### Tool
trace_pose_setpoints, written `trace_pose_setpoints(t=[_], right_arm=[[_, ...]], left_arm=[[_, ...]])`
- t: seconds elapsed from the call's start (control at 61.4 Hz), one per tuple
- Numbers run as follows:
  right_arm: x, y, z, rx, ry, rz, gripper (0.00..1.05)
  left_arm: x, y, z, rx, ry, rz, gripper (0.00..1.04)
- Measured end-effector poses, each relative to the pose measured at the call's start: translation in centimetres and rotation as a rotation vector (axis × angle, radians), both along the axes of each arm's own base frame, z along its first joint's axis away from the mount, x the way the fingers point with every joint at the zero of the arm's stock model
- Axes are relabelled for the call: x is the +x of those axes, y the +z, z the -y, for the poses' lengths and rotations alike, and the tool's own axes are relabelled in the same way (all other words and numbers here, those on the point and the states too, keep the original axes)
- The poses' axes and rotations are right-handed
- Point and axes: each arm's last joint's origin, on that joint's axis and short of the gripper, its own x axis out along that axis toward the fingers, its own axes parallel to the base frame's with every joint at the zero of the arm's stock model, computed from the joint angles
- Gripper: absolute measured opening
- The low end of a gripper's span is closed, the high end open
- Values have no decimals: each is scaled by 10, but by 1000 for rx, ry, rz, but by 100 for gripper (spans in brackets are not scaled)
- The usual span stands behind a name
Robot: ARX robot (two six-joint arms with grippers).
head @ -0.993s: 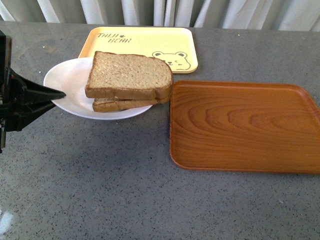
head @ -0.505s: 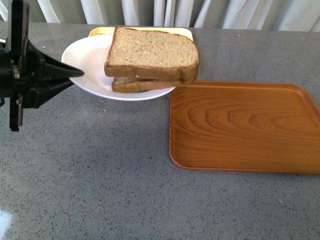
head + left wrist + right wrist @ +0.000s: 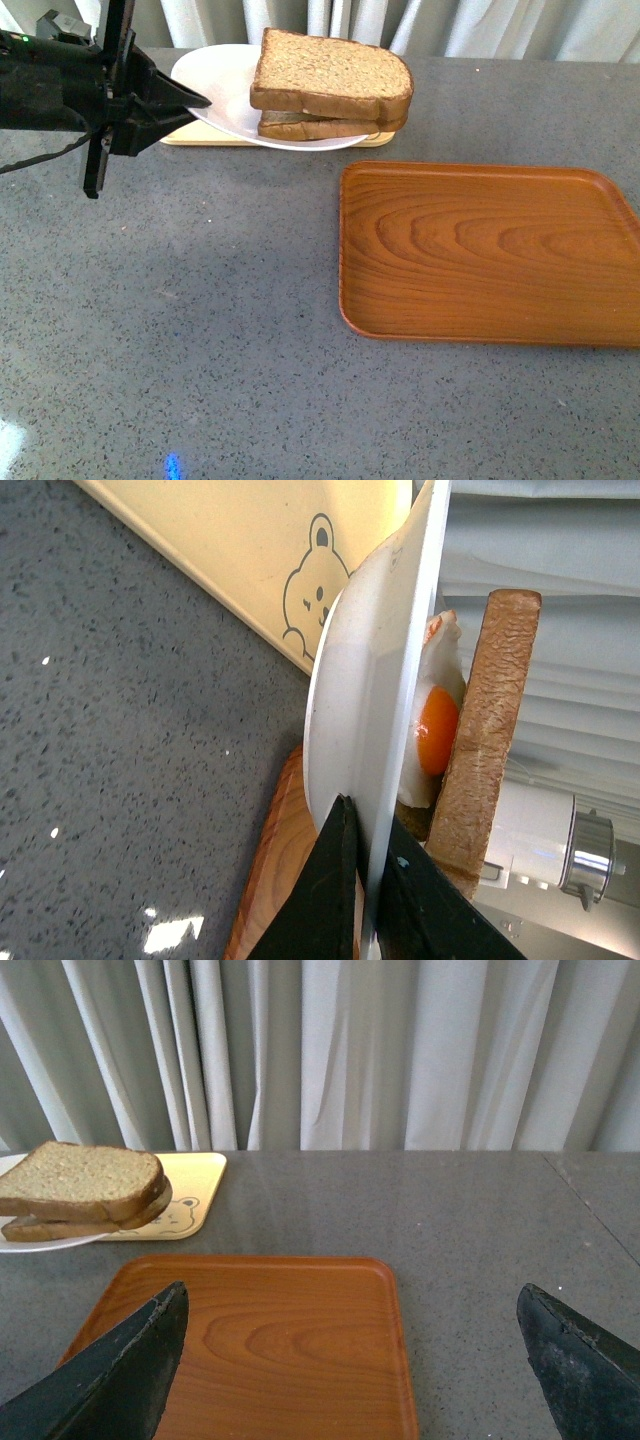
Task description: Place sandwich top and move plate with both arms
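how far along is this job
Done: the top slice sits over the egg. In hand: the left gripper pinches the plate, holding it above the yellow tray. Left: setting it down on the yellow tray; the right gripper is open, touching nothing.

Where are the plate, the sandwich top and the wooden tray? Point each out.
plate [image 3: 225,85]: front view, bare white inner surface beside the bread.
sandwich top [image 3: 330,65]: front view, middle of its speckled upper face.
wooden tray [image 3: 490,250]: front view, bare middle of its floor.
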Motion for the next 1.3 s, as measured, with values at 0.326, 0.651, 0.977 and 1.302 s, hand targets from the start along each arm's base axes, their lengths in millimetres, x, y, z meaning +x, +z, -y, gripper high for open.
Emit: trace_pose_setpoints(t=[0.326,0.651,0.977,1.302], right_arm=[[0,0,0,0,0,0,96],[0,0,0,0,0,0,96],[0,0,0,0,0,0,96],[0,0,0,0,0,0,96]], left_arm=[[56,-20,14,0,-19,-16,2],[97,-29,20,-2,-20,-8,2],[115,-39,22,-2,-19,-25,2],[123,-47,17,10,-18,-34,20]])
